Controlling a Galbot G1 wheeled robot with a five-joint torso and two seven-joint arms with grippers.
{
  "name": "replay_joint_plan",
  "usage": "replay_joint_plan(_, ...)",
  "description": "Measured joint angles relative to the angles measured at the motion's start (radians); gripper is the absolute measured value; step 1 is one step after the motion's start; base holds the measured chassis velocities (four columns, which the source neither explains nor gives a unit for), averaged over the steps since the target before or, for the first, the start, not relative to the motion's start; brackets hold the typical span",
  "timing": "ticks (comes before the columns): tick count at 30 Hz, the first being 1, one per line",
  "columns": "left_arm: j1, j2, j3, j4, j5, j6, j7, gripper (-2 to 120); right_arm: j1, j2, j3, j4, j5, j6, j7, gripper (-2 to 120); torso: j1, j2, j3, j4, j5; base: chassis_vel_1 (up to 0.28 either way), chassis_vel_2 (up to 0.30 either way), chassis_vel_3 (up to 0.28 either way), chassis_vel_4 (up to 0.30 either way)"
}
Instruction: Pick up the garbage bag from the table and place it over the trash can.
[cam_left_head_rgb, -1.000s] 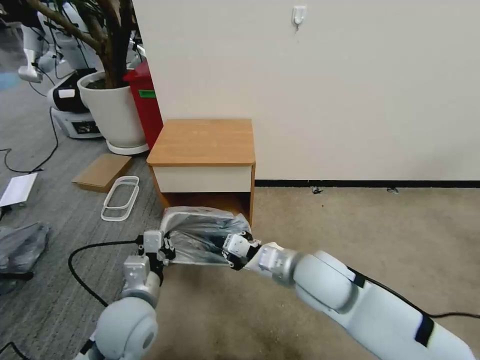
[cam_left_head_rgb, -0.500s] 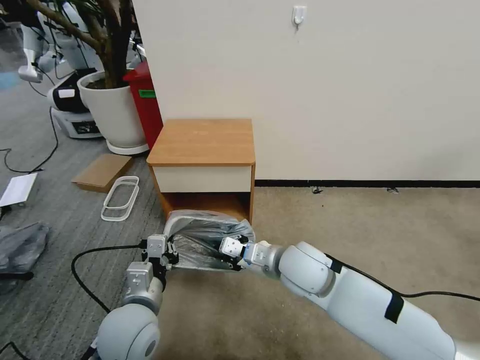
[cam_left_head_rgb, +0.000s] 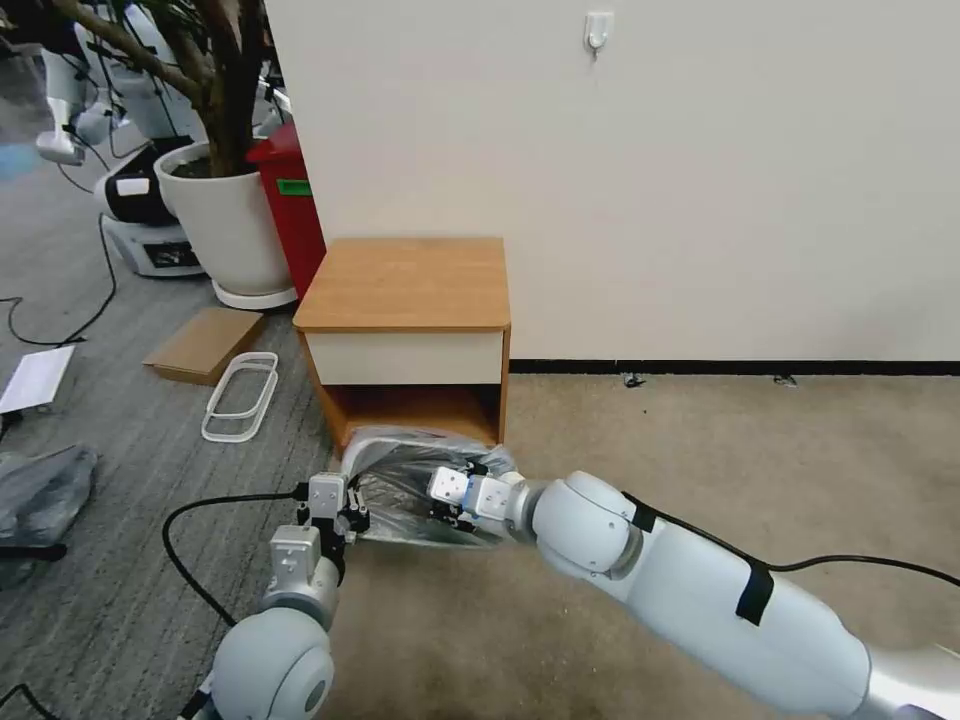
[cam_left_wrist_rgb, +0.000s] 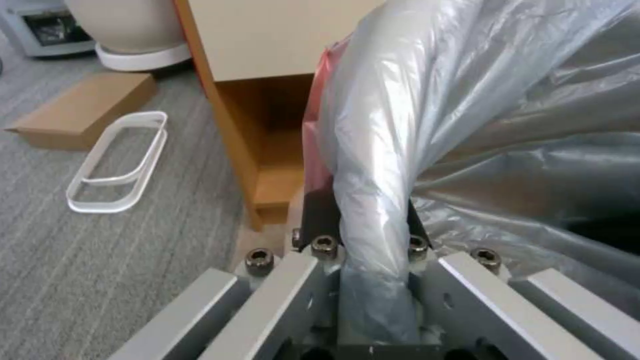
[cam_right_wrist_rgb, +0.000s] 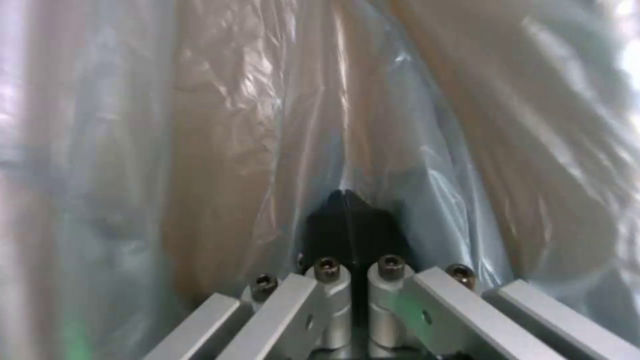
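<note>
On the floor before the table (cam_left_head_rgb: 405, 285), left gripper (cam_left_head_rgb: 345, 518) at 9 o'clock of the trash can (cam_left_head_rgb: 352, 462) pinches a rolled fold of garbage bag (cam_left_head_rgb: 405, 490); right gripper (cam_left_head_rgb: 445, 500) near the middle of the can's mouth, jaws closed on film. Best keep tension even, pull the film down over the rim. Can holds just bag.

Hidden or cut off, itemised:
- Trash can (cam_left_head_rgb: 352, 452): mostly covered by the garbage bag (cam_left_head_rgb: 405, 490); I see only a strip of rim through the film.
- My right tool (cam_left_head_rgb: 447, 500): tips buried in bag folds in the head view; in my right wrist view the black pads (cam_right_wrist_rgb: 350, 220) meet on film.
- My left tool (cam_left_wrist_rgb: 360, 225): pads half wrapped by the gathered film.
- My right arm: cut off by the head view's edge.
- Cabinet's lower shelf (cam_left_head_rgb: 415, 405): front blocked by the bag.
</note>
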Motion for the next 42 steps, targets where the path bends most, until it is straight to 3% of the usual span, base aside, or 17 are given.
replay_joint_plan(19, -0.032, -0.013, 0.046, 0.016, 0.004, 0.002, -0.003, 2, 0.069, 0.08, -0.091, -0.185, -0.098, 0.001, -0.042, 0, 0.0, 0.0, 0.0, 0.0001, 0.0, 0.0, 0.0, 0.0, 0.0)
replay_joint_plan(42, -0.054, -0.016, 0.071, 0.026, -0.009, 0.003, -0.005, 2, 0.093, 0.162, -0.106, -0.397, -0.119, 0.002, -0.043, 0, 0.0, 0.0, 0.0, 0.0001, 0.0, 0.0, 0.0, 0.0, 0.0)
